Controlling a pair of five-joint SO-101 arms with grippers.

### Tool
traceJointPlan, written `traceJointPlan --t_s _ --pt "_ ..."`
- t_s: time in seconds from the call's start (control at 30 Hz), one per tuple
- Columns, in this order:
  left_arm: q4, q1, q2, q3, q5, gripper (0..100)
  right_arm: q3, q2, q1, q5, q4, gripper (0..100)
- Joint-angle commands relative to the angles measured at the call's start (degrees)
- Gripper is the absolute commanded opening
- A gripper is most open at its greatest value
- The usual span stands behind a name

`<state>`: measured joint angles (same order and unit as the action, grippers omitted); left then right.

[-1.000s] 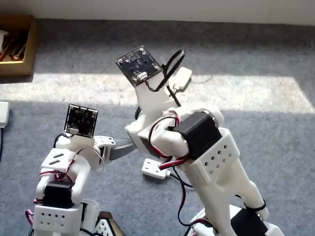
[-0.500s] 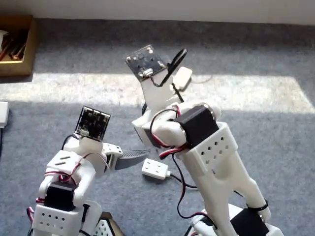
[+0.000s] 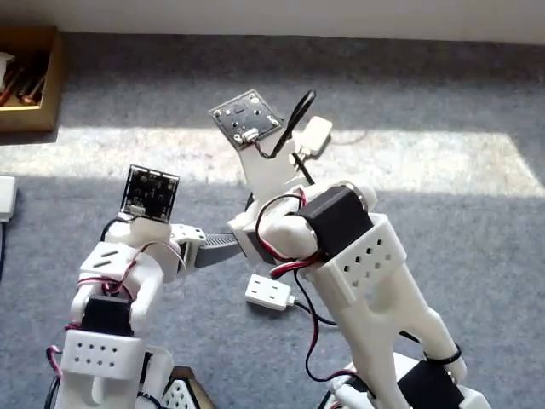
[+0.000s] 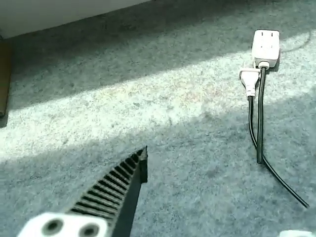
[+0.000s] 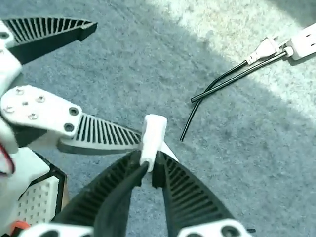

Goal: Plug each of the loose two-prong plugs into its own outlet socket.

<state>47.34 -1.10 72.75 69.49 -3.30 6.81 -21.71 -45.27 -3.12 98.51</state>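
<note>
My right gripper (image 5: 149,167) is shut on a white two-prong plug (image 5: 153,132) that sticks out past its fingertips, held above the grey carpet. Close beside it, my left gripper (image 5: 117,81) stands open with its dark ribbed fingers (image 4: 121,185) wide apart and nothing between them. A white outlet block (image 3: 271,292) lies on the carpet beneath both arms. Farther off lies a second white outlet block (image 4: 265,46) with one black cord coming out of its end. A loose white plug (image 4: 249,80) on a black cord rests right beside that block.
Black cords (image 4: 259,128) trail over the carpet from the far outlet block (image 3: 315,134). A wooden box (image 3: 30,77) sits at the back left, and a white object (image 3: 5,196) lies at the left edge. Open carpet stretches to the right.
The left arm swung slightly right and its finger dipped toward the near outlet block, then lifted back. The right arm shifted only a little, still holding the plug.
</note>
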Motion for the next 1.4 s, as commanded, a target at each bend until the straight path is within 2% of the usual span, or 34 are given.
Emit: traceJointPlan --t_s 0.0,0.1,0.23,0.33,0.47,0.57,0.63,0.8,0.9,1.13,1.37 --pt "-4.4 -2.8 -7.4 -3.6 0.0 53 0.0 -2.2 -0.5 1.3 2.5 0.5" --pt "-4.9 -3.1 -11.0 -4.8 -0.1 53 0.0 -2.1 -0.4 1.5 2.5 0.5" --pt "-4.7 -3.8 -9.1 -3.4 -0.4 53 0.1 -1.5 1.5 1.5 2.3 0.5" --pt "-5.1 -8.5 -5.4 -1.1 -0.3 53 -0.4 -1.5 5.6 1.5 2.5 0.5" --pt "-4.8 -17.4 0.4 1.7 3.2 53 -14.3 -1.5 11.1 1.1 1.5 0.5" --pt "-4.9 -20.7 4.6 5.0 8.3 53 -26.1 -2.3 11.4 0.9 -7.3 0.5" --pt "-4.9 -20.7 6.5 7.3 9.8 53 -26.4 -3.0 10.9 -3.0 -9.9 0.5" --pt "-5.2 -21.1 9.1 10.2 10.1 53 -26.8 -4.6 2.5 -18.5 -10.9 0.9" --pt "-5.2 -21.1 9.1 10.0 10.2 53 -26.8 -4.9 0.5 -25.6 -10.6 0.6" --pt "-5.2 -25.5 9.1 9.7 12.7 53 -29.9 -4.3 0.1 -36.0 -11.2 0.5" --pt "-5.2 -25.4 9.2 9.7 12.7 53 -34.9 -4.9 -0.9 -36.7 -15.3 0.5"
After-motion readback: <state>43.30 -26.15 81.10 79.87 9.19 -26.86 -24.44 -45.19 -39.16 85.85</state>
